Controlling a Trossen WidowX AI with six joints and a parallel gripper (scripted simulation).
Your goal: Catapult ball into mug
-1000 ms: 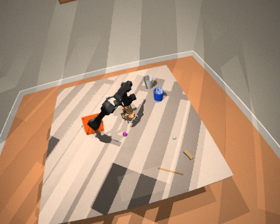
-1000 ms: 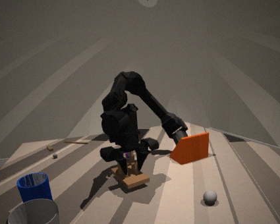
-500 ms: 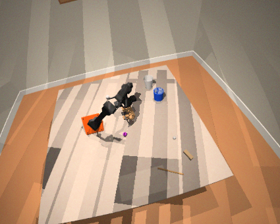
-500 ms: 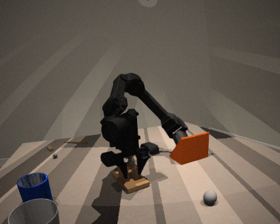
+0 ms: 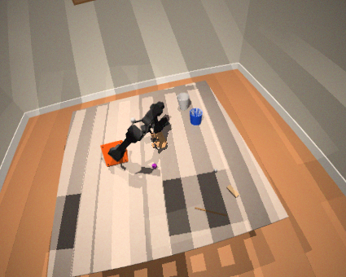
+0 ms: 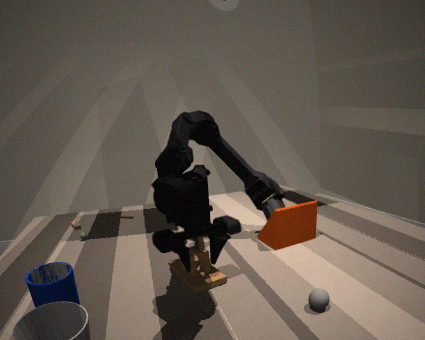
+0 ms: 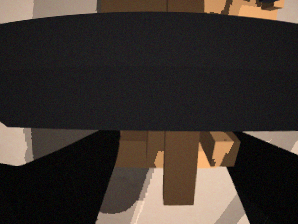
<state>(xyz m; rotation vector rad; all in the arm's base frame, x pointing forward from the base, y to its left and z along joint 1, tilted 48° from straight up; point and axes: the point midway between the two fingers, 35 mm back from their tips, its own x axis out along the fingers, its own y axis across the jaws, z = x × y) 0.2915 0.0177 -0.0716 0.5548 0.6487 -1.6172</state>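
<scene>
The wooden catapult (image 5: 159, 144) (image 6: 201, 286) (image 7: 179, 175) stands on the striped mat below the arm's wrist. My gripper (image 6: 201, 266) (image 7: 169, 132) is open, with its fingers spread low on either side of the catapult; the catapult's beam shows between them in the wrist view. The blue mug (image 5: 195, 117) (image 6: 55, 290) stands upright. A small purple ball (image 5: 154, 165) lies on the mat and is not visible in the exterior view. The gripper body hides part of the catapult, and I cannot tell whether anything lies in its cup.
A grey mug (image 5: 183, 102) (image 6: 51, 321) stands beside the blue one. A grey ball (image 5: 133, 120) (image 6: 318, 300), a tiny grey ball (image 5: 216, 170) (image 6: 83, 236), a wooden block (image 5: 233, 191) (image 6: 75, 225) and a thin stick (image 5: 210, 211) (image 6: 120, 216) lie apart. The arm's base has an orange block (image 6: 298, 227).
</scene>
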